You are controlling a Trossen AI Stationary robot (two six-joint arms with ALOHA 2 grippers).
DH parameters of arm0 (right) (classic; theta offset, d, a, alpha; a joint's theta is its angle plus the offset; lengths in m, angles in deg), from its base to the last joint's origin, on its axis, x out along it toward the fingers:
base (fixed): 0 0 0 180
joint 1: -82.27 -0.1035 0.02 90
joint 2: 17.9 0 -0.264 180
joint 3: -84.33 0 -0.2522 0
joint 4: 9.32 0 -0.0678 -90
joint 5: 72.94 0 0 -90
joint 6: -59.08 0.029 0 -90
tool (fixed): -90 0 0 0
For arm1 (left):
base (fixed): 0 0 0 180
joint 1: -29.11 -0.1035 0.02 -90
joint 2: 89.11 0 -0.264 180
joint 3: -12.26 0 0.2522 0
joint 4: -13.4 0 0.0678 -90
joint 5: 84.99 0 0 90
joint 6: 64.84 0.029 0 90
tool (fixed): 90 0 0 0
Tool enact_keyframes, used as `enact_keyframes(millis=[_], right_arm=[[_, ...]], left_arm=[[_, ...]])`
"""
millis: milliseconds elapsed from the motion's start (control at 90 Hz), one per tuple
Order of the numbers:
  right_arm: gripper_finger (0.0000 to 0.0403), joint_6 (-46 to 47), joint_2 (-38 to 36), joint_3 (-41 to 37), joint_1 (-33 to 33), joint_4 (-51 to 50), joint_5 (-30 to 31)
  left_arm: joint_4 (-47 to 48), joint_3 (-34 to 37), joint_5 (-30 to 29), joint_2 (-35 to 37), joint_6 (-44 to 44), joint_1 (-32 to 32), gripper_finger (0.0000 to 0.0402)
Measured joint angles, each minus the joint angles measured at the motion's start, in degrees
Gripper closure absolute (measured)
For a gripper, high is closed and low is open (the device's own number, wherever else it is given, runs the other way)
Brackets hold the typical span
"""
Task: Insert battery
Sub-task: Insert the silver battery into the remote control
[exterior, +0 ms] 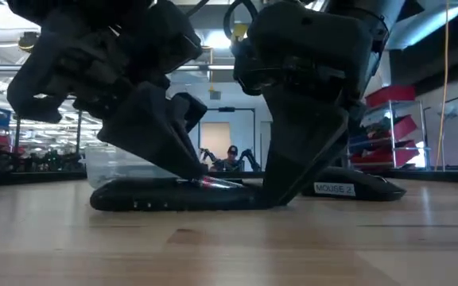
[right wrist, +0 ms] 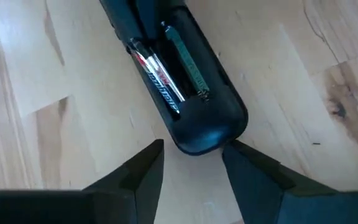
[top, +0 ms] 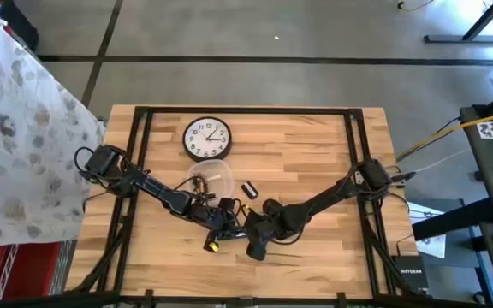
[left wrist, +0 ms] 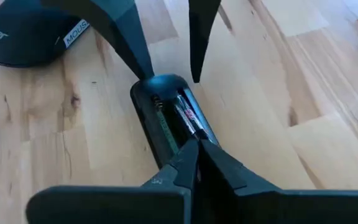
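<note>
A black remote (right wrist: 185, 74) lies on the table on its front, its battery bay open. One silver-and-red battery (right wrist: 157, 78) sits in a slot beside an empty slot with a green strip (right wrist: 188, 62). My left gripper (left wrist: 196, 149) is shut, with its tips on the battery's end. My right gripper (right wrist: 194, 155) is open, with one finger on each side of the remote's rounded end (right wrist: 207, 134). In the low view the left gripper (exterior: 201, 179) slants down onto the remote (exterior: 173, 195). My left gripper rests its shut fingertips on the end of the battery (left wrist: 191, 134) that is farther from the remote's rounded end. It comes slanting down from above, along the remote's length. The battery lies in its slot, and the remote stays flat on the table. My right gripper's fingers (right wrist: 148, 165) stand close beside the remote's rounded end; I cannot tell whether they touch it.
A black mouse (left wrist: 30, 34) with a white label lies just beyond the remote, also seen in the low view (exterior: 356, 189). A clear plastic container (top: 210, 175) and a round wall clock (top: 207, 139) lie farther back. Bare wood (top: 315, 145) lies to the right.
</note>
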Motion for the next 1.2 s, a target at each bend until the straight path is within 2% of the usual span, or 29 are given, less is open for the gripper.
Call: enact_keyframes(millis=[200, 778, 944, 1200], right_arm=[[0.0246, 0.0, 0.0, 0.0, 0.0, 0.0, 0.0], [0.0246, -1.0, -0.3, 0.1, 0.0, -0.3, 0.0], [0.0246, -3.4, -1.0, 3.0, -0.4, -3.7, 2.9], [0.0246, -5.8, -1.2, 5.6, 0.2, -2.2, 6.6]], left_arm=[[0.1, 0.0, -1.7, 0.2, 0.5, -0.3, 0.0401], [-1.6, 0.0, 3.5, -1.8, 0.9, -0.8, 0.0401], [-1.5, -0.1, 2.7, -2.1, 0.7, -0.8, 0.0401], [-0.1, 0.2, -0.4, 0.5, -0.6, 0.1, 0.0401]])
